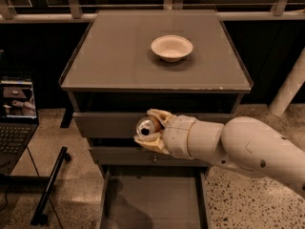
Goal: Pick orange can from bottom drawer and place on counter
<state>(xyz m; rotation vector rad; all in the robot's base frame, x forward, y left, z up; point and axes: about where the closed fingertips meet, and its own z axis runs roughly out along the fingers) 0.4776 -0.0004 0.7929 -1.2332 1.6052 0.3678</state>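
Camera view is showing, nearest to me, the bottom drawer (152,202) standing pulled out at the foot of the cabinet, its grey floor facing up. Just above it my arm (248,147) is reaching in from the right, and my tool (150,130) is gripping the orange can (144,127), one finger lying over it and one under it. The can is hanging in the air in front of the upper drawers (105,125), below the desk edge, its silvery top facing the camera. At the left a laptop (16,113) is glowing beside the cabinet. Further back the desk (119,56) is carrying a pale bowl (171,47) toward its far side, well apart from the can.
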